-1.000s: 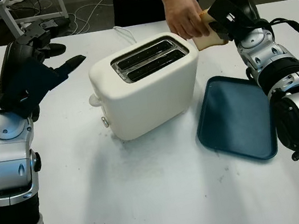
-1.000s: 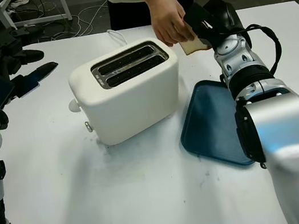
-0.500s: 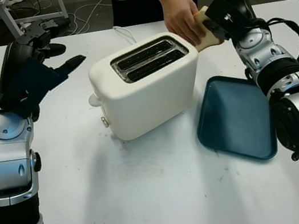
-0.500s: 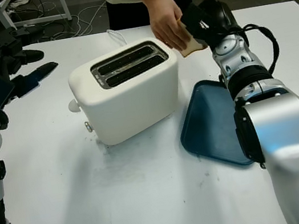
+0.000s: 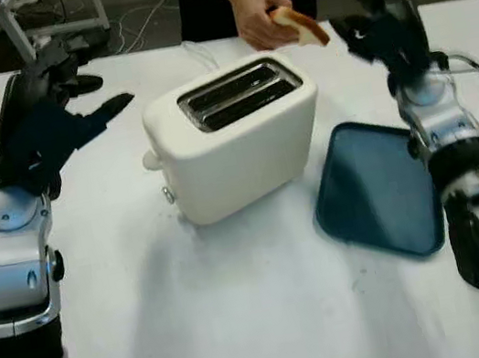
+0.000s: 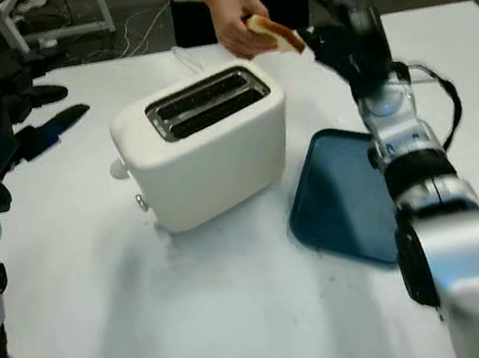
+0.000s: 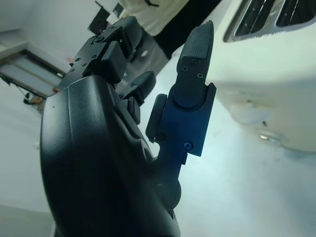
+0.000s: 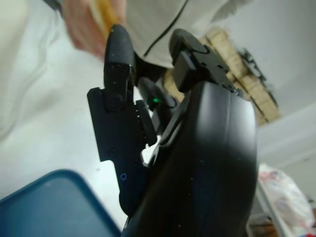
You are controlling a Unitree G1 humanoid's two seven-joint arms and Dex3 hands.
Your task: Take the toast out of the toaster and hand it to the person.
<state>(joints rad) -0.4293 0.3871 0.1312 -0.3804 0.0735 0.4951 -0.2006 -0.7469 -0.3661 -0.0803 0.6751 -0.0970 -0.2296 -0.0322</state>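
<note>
Looking from the head, a person's hand holds the golden toast slice above the white plastic toaster; the black right hand is open beside it, above the dark blue tray. At the left wrist, the black left hand is open, near the toaster's side.

Left hand: open, held up at the far left.
Right hand: open, held up at the far right.

The toaster is viewed from above by both head cameras; each wrist camera is set close behind its hand.
</note>
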